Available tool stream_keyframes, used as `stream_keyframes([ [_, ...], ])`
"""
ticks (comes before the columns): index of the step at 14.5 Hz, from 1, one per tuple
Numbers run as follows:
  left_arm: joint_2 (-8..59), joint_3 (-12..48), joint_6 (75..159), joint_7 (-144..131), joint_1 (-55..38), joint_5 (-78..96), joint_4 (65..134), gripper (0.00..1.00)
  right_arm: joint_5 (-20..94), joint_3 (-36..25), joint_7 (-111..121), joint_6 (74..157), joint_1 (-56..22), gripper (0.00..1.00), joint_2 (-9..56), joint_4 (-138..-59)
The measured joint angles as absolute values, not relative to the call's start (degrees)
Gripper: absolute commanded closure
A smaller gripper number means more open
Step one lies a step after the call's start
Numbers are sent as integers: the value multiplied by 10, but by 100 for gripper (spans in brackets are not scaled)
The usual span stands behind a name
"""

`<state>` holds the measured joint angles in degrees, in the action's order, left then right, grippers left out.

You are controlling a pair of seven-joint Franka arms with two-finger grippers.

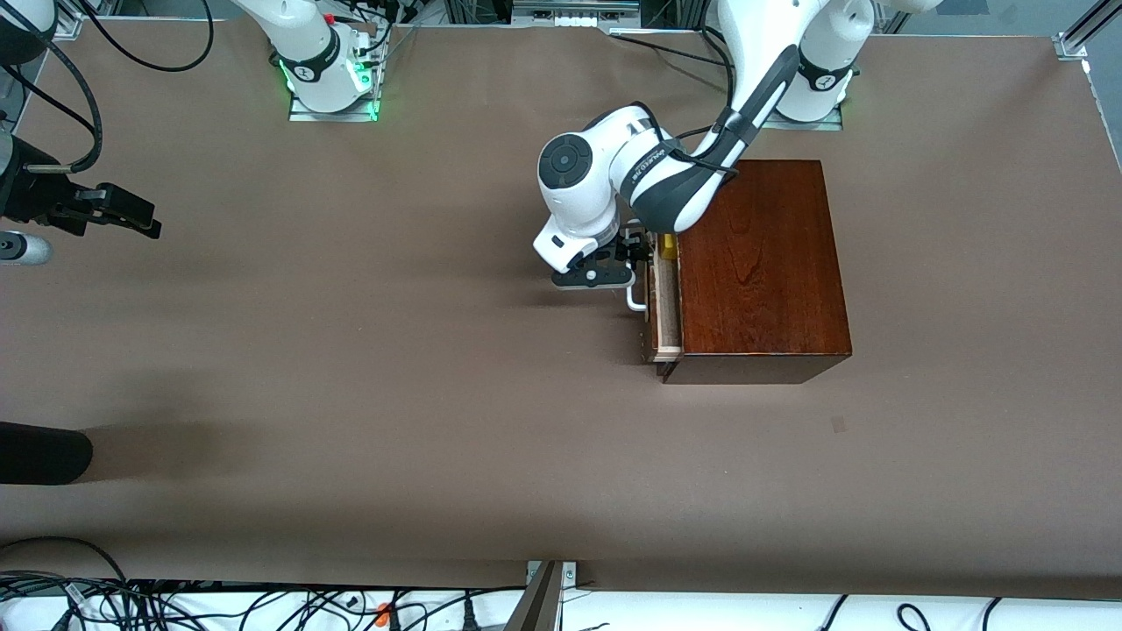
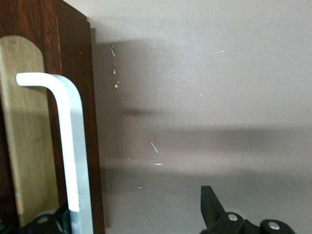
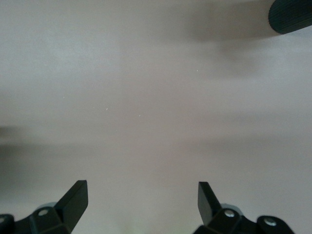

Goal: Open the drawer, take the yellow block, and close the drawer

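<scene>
Drawer [image 1: 663, 307] stands slightly pulled out of the glossy reddish-brown box [image 1: 758, 258], its dark front facing the right arm's end of the table and its long axis running toward the front camera; a narrow strip of pale wood inside shows. At the end of that strip farther from the camera sits the yellow block [image 1: 668, 248], a small plain cube partly hidden by the left arm. The white handle [image 2: 68, 146], a smooth rounded bar, runs along the front. The left gripper [image 1: 633, 254] is at the handle, fingers apart, one finger [image 2: 210, 201] clear over the matte brown table [image 1: 351, 394]. The right gripper [image 1: 131, 215] waits over the table's right-arm end, fingers [image 3: 75, 197] spread
</scene>
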<state>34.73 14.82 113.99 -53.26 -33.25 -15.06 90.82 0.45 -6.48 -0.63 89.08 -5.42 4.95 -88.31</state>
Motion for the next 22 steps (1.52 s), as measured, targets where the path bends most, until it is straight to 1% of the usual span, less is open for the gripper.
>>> stream_keyframes([
  [11, 371, 143, 1138, -544, -359, -142, 859, 0, 5, -65, -6, 891, -54, 0, 50, -883],
  [15, 372, 142, 1130, -544, -360, -141, 854, 0, 5, -65, -6, 891, -54, 0, 50, -883],
  [18, 373, 144, 1117, -544, -361, -136, 846, 0, 5, -65, -6, 891, -54, 0, 50, -883],
  [22, 357, 151, 1061, -544, -370, -124, 812, 0, 5, -65, -6, 891, -54, 0, 50, -884],
])
